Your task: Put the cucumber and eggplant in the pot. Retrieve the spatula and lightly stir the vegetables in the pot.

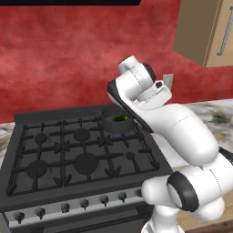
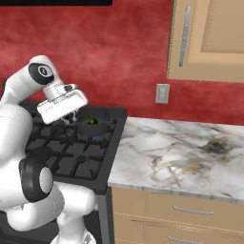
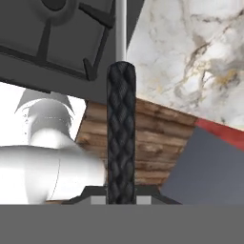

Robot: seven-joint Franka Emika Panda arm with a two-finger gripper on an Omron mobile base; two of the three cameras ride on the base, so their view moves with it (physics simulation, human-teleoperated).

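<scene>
Spatula [image 3: 120, 143] in shut claw [image 3: 120, 198], handle lengthwise along the hand view

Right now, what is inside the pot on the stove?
Inside the pot on the back burner, something green shows, probably the cucumber. The arm covers the pot's right side, so I cannot tell whether the eggplant is in there too.
</scene>
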